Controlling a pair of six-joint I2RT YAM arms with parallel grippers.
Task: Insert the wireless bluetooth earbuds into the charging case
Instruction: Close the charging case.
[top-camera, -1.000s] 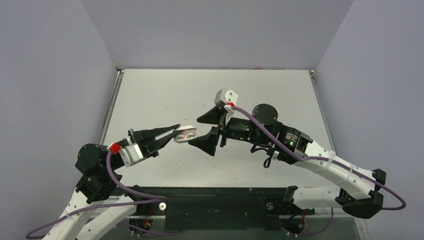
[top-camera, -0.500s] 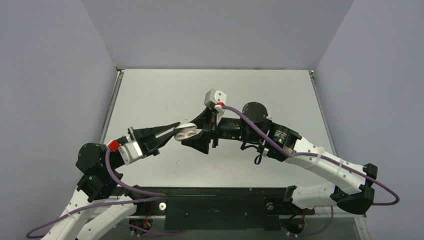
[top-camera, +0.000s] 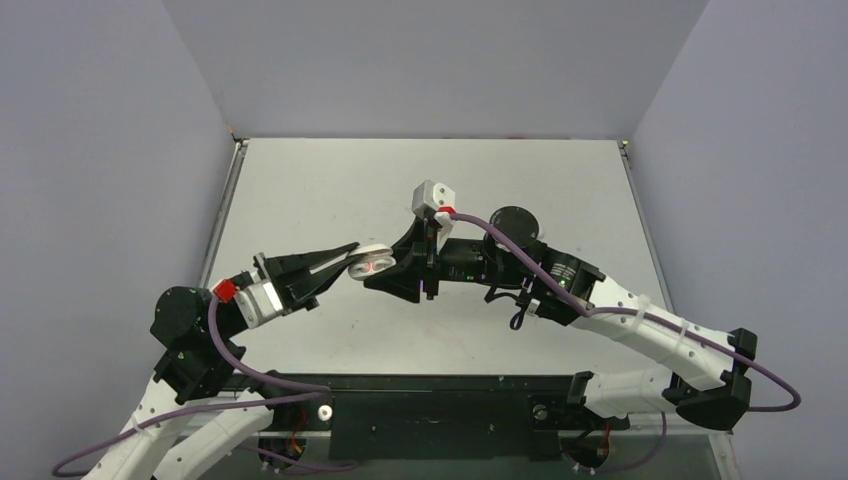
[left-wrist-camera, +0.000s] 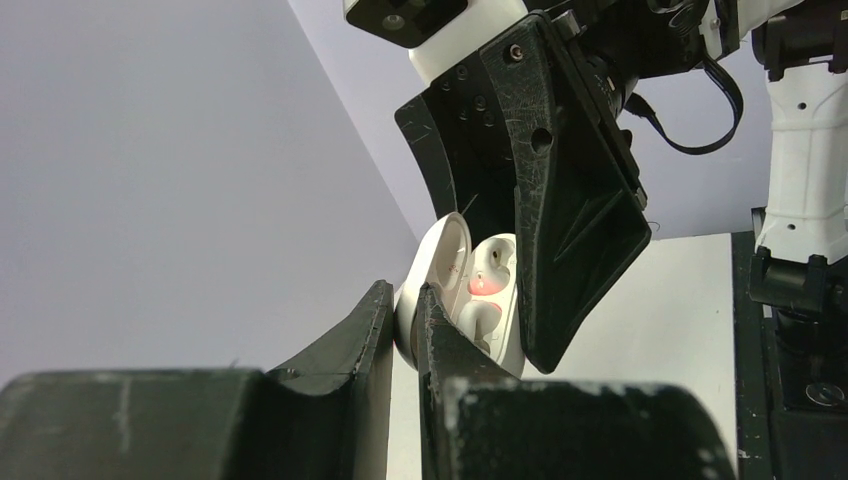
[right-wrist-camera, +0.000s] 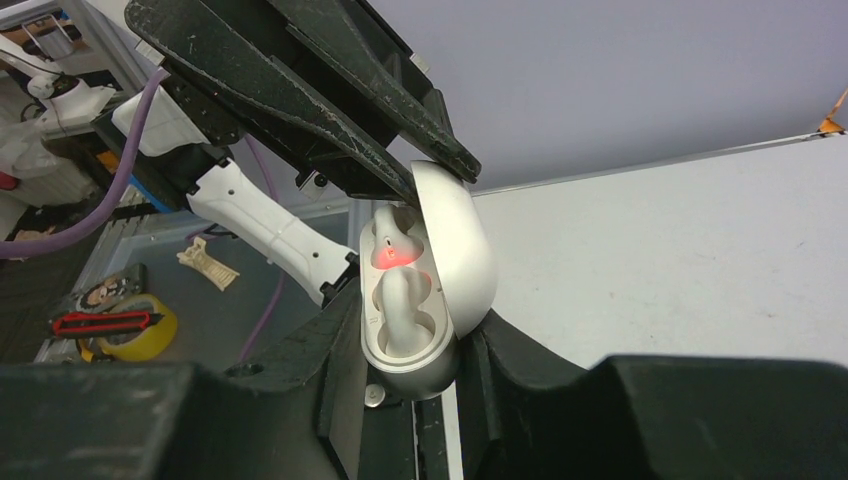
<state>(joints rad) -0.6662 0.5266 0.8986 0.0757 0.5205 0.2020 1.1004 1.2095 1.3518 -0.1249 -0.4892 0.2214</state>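
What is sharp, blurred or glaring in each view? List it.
Top external: even soft light, faint shadows on the table, nothing blurred. Left wrist: the left gripper at the bottom is dark and out of focus; the charging case beyond is sharper, with a red glow inside. Right wrist: the right gripper is likewise a dark blur; the case is sharp, its lid softly shiny.

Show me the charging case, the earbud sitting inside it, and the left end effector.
charging case (right-wrist-camera: 465, 250), right wrist view, open lid
earbud (right-wrist-camera: 398, 297), right wrist view, white body
left end effector (top-camera: 352, 261), top external view, midway between fingertips
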